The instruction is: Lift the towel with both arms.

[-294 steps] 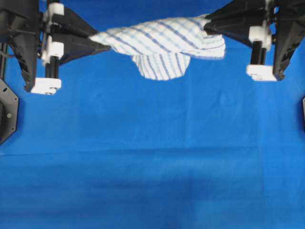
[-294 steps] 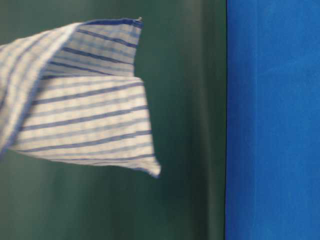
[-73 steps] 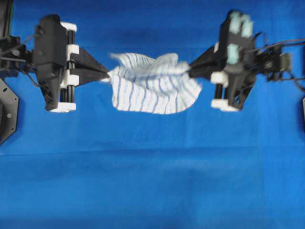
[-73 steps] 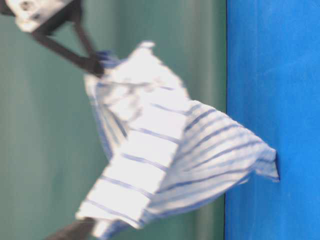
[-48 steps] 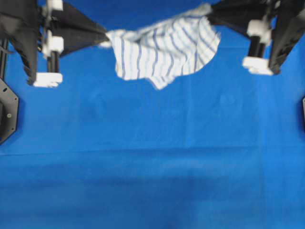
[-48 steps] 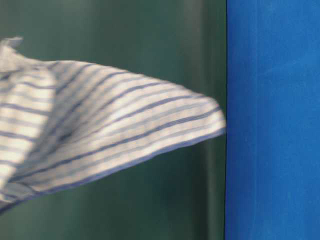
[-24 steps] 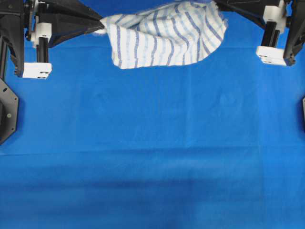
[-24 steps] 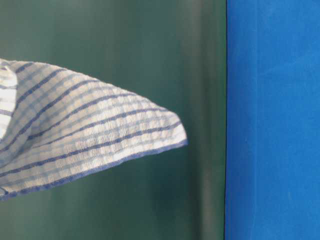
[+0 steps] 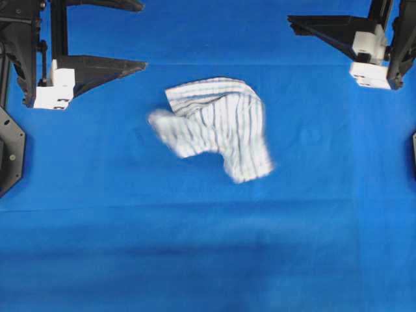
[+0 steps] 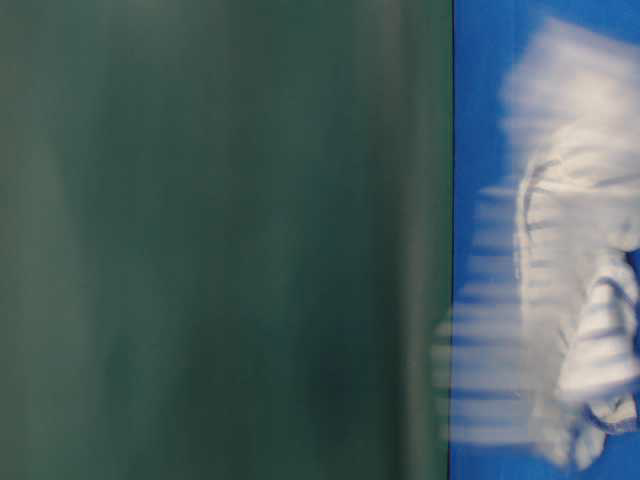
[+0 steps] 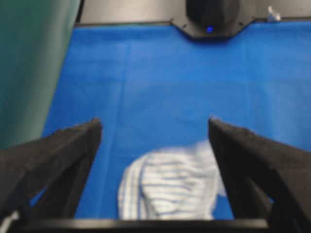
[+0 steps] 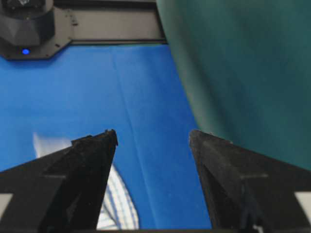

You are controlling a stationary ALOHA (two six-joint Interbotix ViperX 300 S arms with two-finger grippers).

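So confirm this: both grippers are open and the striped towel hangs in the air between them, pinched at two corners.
Not right. Both grippers are open, but the towel is not pinched: the overhead view shows it crumpled over the blue table cover, clear of the left gripper and right gripper.

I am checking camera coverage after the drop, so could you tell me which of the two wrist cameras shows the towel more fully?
The left wrist camera: the towel lies nearly whole between the left gripper's open fingers. The right wrist view catches only a corner.
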